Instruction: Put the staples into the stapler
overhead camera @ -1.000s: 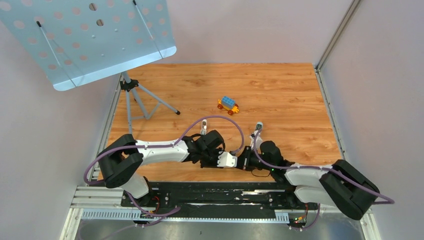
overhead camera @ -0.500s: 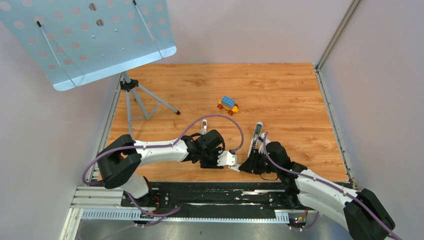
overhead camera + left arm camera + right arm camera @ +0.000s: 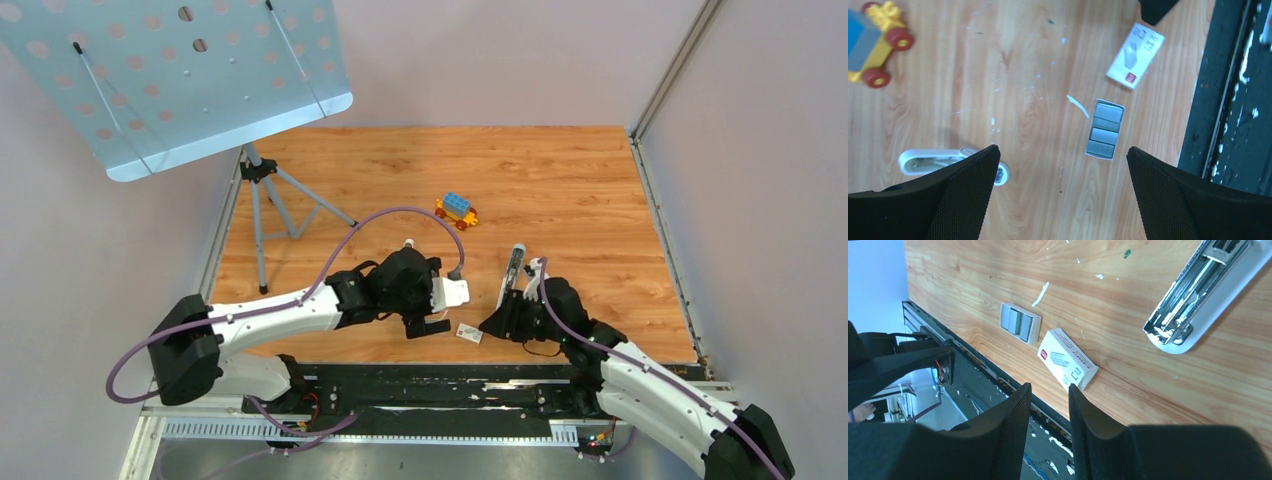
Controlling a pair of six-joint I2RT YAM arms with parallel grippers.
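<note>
Pick-up step: staples (image 3: pixel 1104 129) lie untouched on desk (image 3: pixel 1023 75) under the wide-spread, empty left tool (image 3: pixel 1062 152) (right tool (image 3: pixel 1049 390) slightly parted, empty); next, pinch them for the open stapler (image 3: pixel 1198 295) near them.

Wood-grain table (image 3: pixel 580 180), plain pale lilac walls (image 3: pixel 500 60) around it, light blue perforated music stand (image 3: pixel 170 80) on a thin tripod (image 3: pixel 258 172) at the left, metal strip (image 3: pixel 679 62) up the right corner, black rail (image 3: pixel 450 385) along near edge, even soft light
</note>
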